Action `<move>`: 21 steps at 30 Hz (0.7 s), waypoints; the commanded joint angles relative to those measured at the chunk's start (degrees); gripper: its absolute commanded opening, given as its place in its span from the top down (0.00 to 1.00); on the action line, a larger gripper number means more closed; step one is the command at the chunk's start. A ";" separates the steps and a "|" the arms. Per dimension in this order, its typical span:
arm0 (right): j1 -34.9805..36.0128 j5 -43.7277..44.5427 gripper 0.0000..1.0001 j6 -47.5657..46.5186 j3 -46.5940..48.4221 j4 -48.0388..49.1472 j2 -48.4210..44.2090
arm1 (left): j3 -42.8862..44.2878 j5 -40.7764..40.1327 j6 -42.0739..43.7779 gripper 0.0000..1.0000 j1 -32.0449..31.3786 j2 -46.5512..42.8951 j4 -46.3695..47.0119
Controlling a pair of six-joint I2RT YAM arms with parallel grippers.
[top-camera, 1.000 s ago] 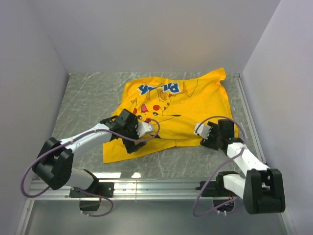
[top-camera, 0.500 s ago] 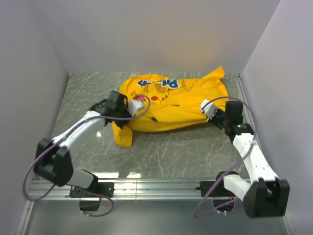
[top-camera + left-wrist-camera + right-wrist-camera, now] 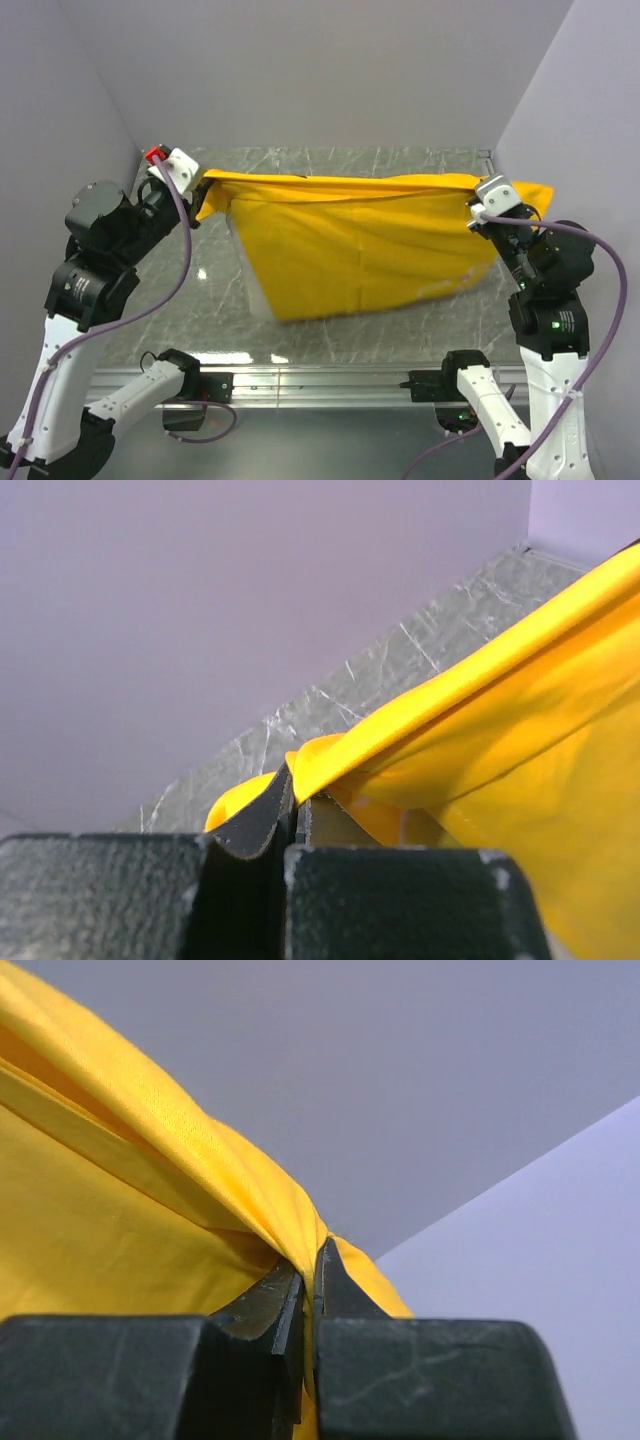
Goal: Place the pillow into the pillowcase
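Observation:
The yellow pillowcase point(image 3: 360, 250) hangs stretched in the air between my two raised arms, its top edge taut and its body sagging toward the table. In the top view my left gripper point(image 3: 196, 190) is shut on the case's upper left corner and my right gripper point(image 3: 478, 202) on the upper right corner. The left wrist view shows the gripper point(image 3: 297, 780) pinching a fold of the pillowcase point(image 3: 520, 700). In the right wrist view the gripper point(image 3: 312, 1260) likewise clamps the pillowcase point(image 3: 120, 1220). A pale blurred strip point(image 3: 250, 270) along the case's lower left edge may be the pillow; I cannot tell.
The grey marbled table point(image 3: 160, 300) lies below, closed in by pale walls at the back and on both sides. A metal rail point(image 3: 320, 378) runs along the near edge, with the arm bases on it. Purple cables loop beside each arm.
Both grippers closed on the case's corners and rose up and outward. The case went from lying bunched on the table to hanging spread between them.

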 commanded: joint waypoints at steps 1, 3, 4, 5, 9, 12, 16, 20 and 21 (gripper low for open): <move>-1.45 9.21 1.00 -0.68 3.14 8.44 3.47 | 0.78 -4.08 0.61 1.00 1.19 2.23 4.46; -1.36 9.22 1.00 -1.90 1.30 9.85 5.85 | -2.73 -1.00 1.85 1.00 1.19 4.42 5.08; -1.36 9.21 1.00 -2.43 0.51 10.38 8.65 | -4.22 -0.47 1.85 1.00 1.19 5.30 5.78; -1.36 9.04 1.00 -2.53 -1.41 11.16 10.16 | -7.71 0.58 1.85 1.00 1.19 7.57 7.36; -1.36 10.78 1.00 -4.19 -4.95 16.52 20.61 | -13.46 1.90 -0.51 1.00 1.37 17.57 12.10; -0.75 15.86 0.67 -3.59 -1.72 19.35 33.78 | -11.10 -2.46 -5.33 0.83 2.59 31.16 13.53; 0.74 17.49 0.38 5.46 17.95 -0.90 49.98 | 6.30 5.15 -11.94 0.46 13.91 45.65 1.49; 4.77 8.17 0.37 10.65 19.49 -10.87 46.74 | 1.76 3.67 -11.33 0.33 17.97 39.26 4.03; 8.27 6.94 0.38 11.61 19.31 -12.37 45.69 | 0.79 4.62 -11.51 0.33 18.42 38.45 3.95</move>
